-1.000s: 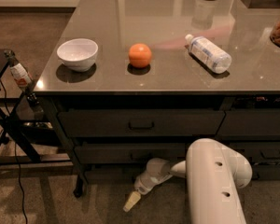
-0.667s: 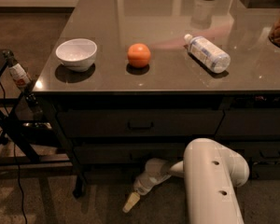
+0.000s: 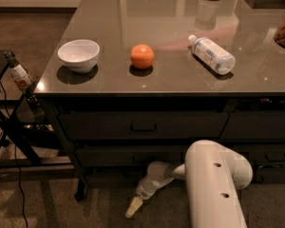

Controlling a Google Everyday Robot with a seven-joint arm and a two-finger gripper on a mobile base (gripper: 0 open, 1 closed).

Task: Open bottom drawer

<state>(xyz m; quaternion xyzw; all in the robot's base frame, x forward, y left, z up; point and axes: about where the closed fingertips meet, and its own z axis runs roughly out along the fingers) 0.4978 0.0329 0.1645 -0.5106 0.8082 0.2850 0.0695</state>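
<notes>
The stack of wide dark drawers sits under the grey table [image 3: 171,80]. The upper drawer [image 3: 99,126] has a small dark pull [image 3: 143,126]. Below it is a second dark front [image 3: 109,156]. The bottom drawer [image 3: 109,177] is a shallow dark band just above the floor, and its pull is not discernible behind my wrist. My white arm [image 3: 213,184] reaches in from the lower right. My gripper [image 3: 133,207] points down-left near the floor, in front of and slightly below the bottom drawer.
On the tabletop are a white bowl [image 3: 79,54], an orange [image 3: 142,56] and a plastic bottle [image 3: 212,54] lying on its side. A dark metal stand [image 3: 14,127] with cables is at the left. Narrower drawers [image 3: 266,127] are at the right.
My arm has shifted very slightly left. The gripper stays low by the floor in front of the drawers.
</notes>
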